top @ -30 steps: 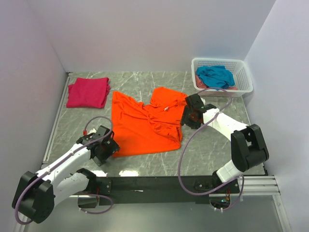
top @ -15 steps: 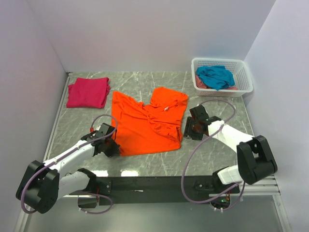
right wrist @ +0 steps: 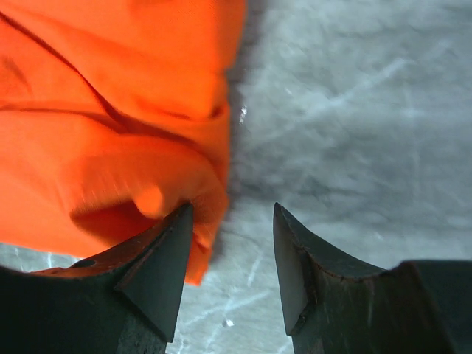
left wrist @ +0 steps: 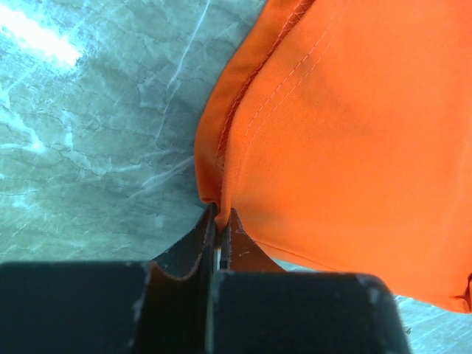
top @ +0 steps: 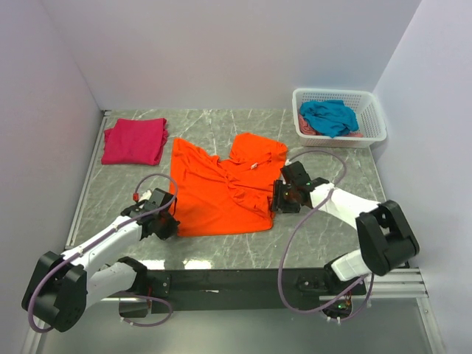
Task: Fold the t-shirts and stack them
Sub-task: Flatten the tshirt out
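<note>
The bright orange t-shirt (top: pixel 221 188) lies spread and rumpled on the middle of the marble table. My left gripper (top: pixel 171 225) is at its near-left corner, shut on the hem (left wrist: pixel 220 210), with the orange t-shirt (left wrist: pixel 346 125) stretching away from the jaws. My right gripper (top: pixel 276 199) stands open at the shirt's near-right edge. In the right wrist view the right gripper (right wrist: pixel 231 210) has one finger against the bunched orange t-shirt (right wrist: pixel 110 140) and the other over bare table. A folded magenta t-shirt (top: pixel 134 140) lies at the far left. A teal t-shirt (top: pixel 330 116) sits in the basket.
A white lattice basket (top: pixel 372 110) stands at the far right corner, with pink cloth under the teal one. White walls enclose the table on three sides. A metal rail runs along the table's left edge (top: pixel 85 184).
My left gripper reached the orange shirt's near-left corner and shut on the hem. My right gripper came down the shirt's right side and in to its near-right edge.
</note>
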